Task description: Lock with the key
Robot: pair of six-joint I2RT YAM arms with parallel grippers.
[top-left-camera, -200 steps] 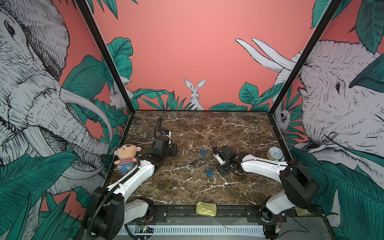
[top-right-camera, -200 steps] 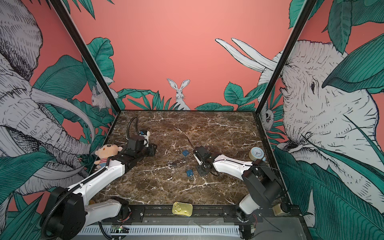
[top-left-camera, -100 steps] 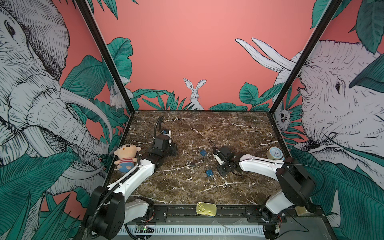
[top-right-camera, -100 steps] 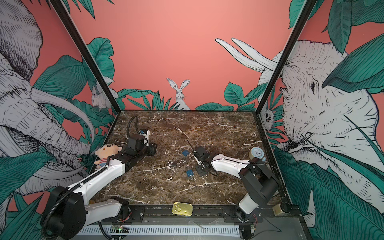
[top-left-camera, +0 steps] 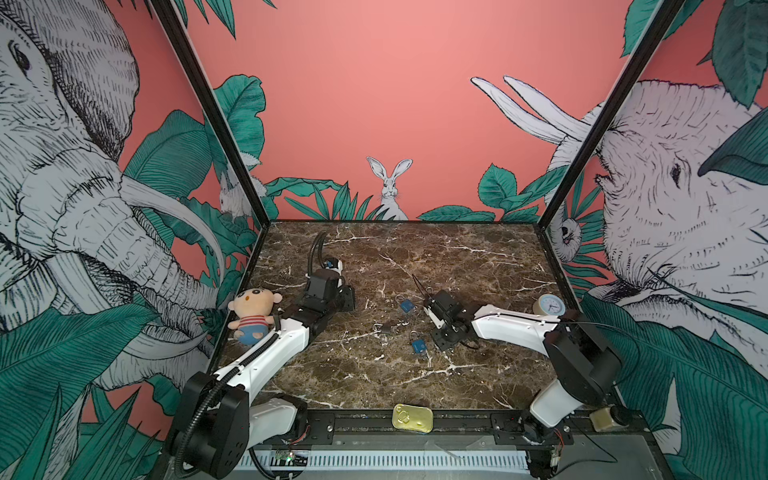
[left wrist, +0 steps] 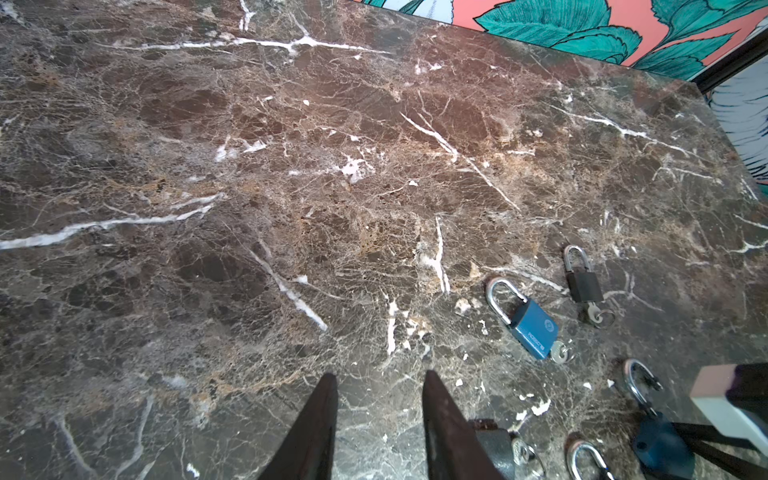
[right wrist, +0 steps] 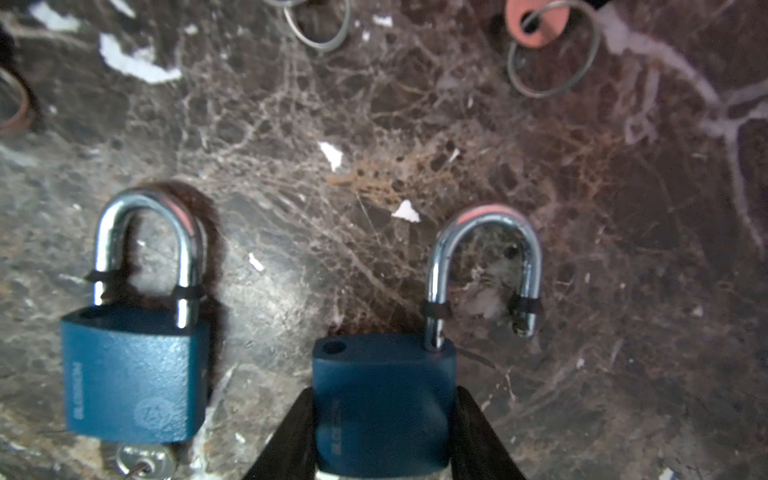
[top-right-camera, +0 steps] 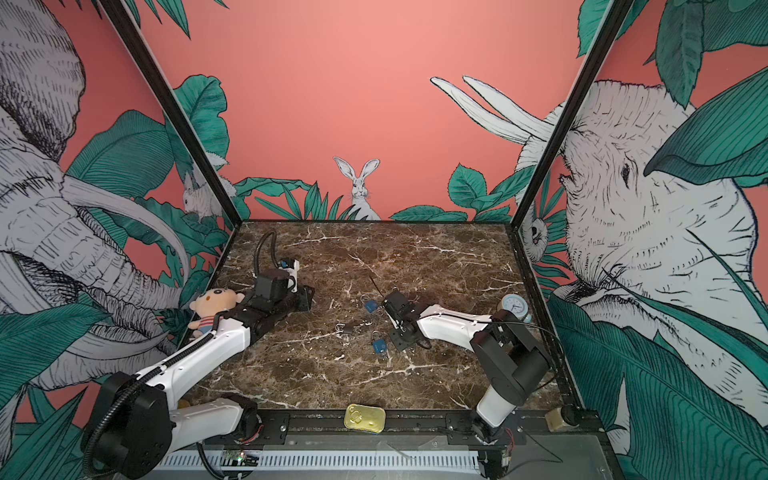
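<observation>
In the right wrist view my right gripper point(right wrist: 384, 392) is shut on the body of a blue padlock point(right wrist: 382, 411), one finger on each side. Its shackle point(right wrist: 486, 266) stands open, swung out of the body. Beside it lies a second blue padlock point(right wrist: 133, 374) with a raised shackle, not pushed shut, and a key point(right wrist: 145, 461) in its base. In both top views the right gripper point(top-left-camera: 436, 338) point(top-right-camera: 399, 338) sits mid-table among several padlocks. My left gripper point(left wrist: 380, 376) is open and empty over bare marble, with a dark padlock point(left wrist: 494, 449) next to one finger.
A pink-headed key on a ring point(right wrist: 536, 23) and a loose ring point(right wrist: 320, 25) lie beyond the held padlock. A plush doll point(top-left-camera: 253, 311) sits at the left wall, a round gauge point(top-left-camera: 548, 305) at the right wall, and a gold tin point(top-left-camera: 412, 417) on the front rail.
The right arm has shifted slightly toward the left around the padlocks. The left arm has not moved.
</observation>
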